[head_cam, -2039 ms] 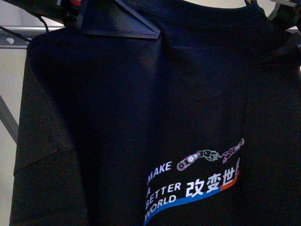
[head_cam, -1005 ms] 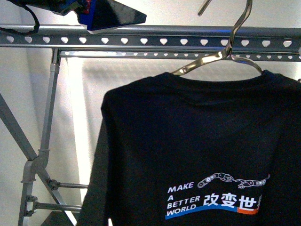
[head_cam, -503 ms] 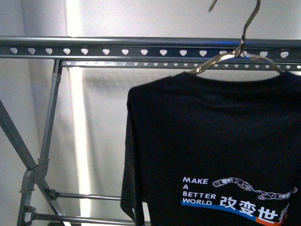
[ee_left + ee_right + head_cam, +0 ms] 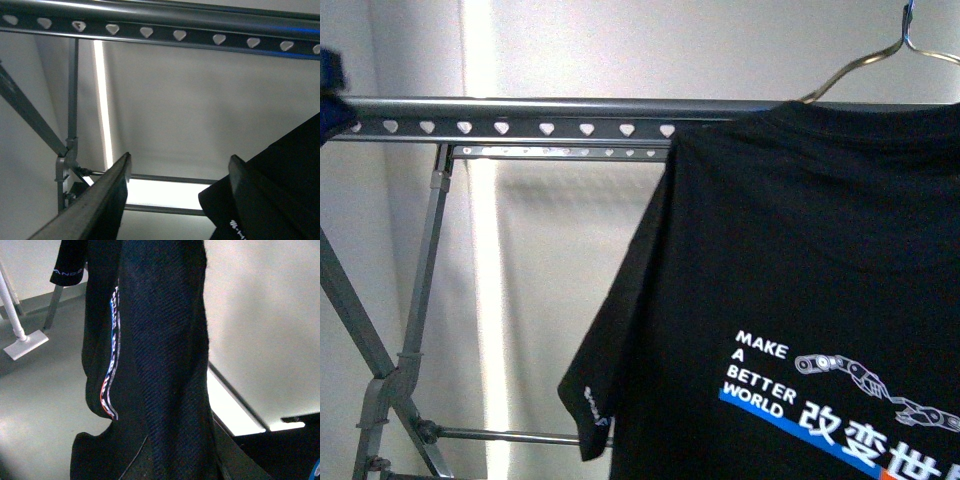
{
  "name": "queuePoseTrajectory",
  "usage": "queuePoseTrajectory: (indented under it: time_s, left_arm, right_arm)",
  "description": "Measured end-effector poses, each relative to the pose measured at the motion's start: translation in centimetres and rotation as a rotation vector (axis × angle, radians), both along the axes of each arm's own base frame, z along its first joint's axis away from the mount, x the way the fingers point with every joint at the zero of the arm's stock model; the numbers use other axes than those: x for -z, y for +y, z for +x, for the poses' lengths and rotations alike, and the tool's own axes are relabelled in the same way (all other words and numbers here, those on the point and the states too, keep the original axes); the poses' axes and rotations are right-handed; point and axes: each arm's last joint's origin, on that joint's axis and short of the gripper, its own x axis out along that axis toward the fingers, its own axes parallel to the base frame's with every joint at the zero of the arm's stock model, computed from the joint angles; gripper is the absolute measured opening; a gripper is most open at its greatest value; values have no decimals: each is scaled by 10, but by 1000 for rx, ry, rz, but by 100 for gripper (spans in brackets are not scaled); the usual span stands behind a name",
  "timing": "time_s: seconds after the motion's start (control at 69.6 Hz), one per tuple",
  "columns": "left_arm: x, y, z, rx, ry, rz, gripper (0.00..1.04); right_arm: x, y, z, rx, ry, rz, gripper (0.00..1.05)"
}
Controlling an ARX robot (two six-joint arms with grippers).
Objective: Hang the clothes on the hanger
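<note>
Left gripper (image 4: 180,165) hung wide and empty below the rail of the rack (image 4: 520,112) | right gripper unseen, grip unknown | shirt (image 4: 800,260) sat on wire hanger (image 4: 860,66) at far right, across the rail | hook tip was out of frame | risk: if unseated, shirt could drop

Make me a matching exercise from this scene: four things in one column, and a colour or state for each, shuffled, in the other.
Things:
1. T-shirt
2. rack rail
3. wire hanger
4. left gripper

Descriptions:
A. open, nothing between its fingers
B. punched with heart-shaped holes
C. black with white lettering
D. thin and silver

Pairs: 1-C, 2-B, 3-D, 4-A.
</note>
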Motion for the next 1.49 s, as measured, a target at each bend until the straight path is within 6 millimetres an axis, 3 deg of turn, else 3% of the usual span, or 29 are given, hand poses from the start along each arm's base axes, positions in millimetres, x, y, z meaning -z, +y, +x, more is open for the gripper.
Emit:
queuePoseTrajectory:
  time_s: [0.187, 0.316, 0.488, 0.761, 1.048, 1.192, 1.307, 1.407, 1.493]
  left_arm:
    - [59, 0, -37, 4, 51, 12, 23]
    - [82, 0, -58, 5, 58, 13, 2]
    - [105, 0, -84, 4, 57, 16, 4]
    - [131, 0, -116, 4, 55, 16, 4]
    - [145, 0, -137, 4, 55, 16, 4]
    - [149, 0, -145, 4, 53, 17, 4]
    - [152, 0, -150, 4, 57, 16, 4]
    - [154, 0, -154, 4, 52, 16, 4]
    - [158, 0, -157, 3, 36, 17, 4]
  right_arm:
    - [-5, -3, 2, 166, 80, 65, 10]
    - [-13, -10, 18, 297, 126, 106, 10]
    - [-19, -19, 50, 413, 176, 148, 10]
    - [-9, -28, 110, 586, 242, 217, 10]
    - [7, -24, 133, 661, 265, 277, 10]
    - [18, -15, 130, 653, 246, 343, 33]
    - [21, -4, 116, 615, 208, 393, 52]
    - [14, 3, 97, 594, 125, 440, 70]
    - [0, 10, 68, 587, -35, 474, 89]
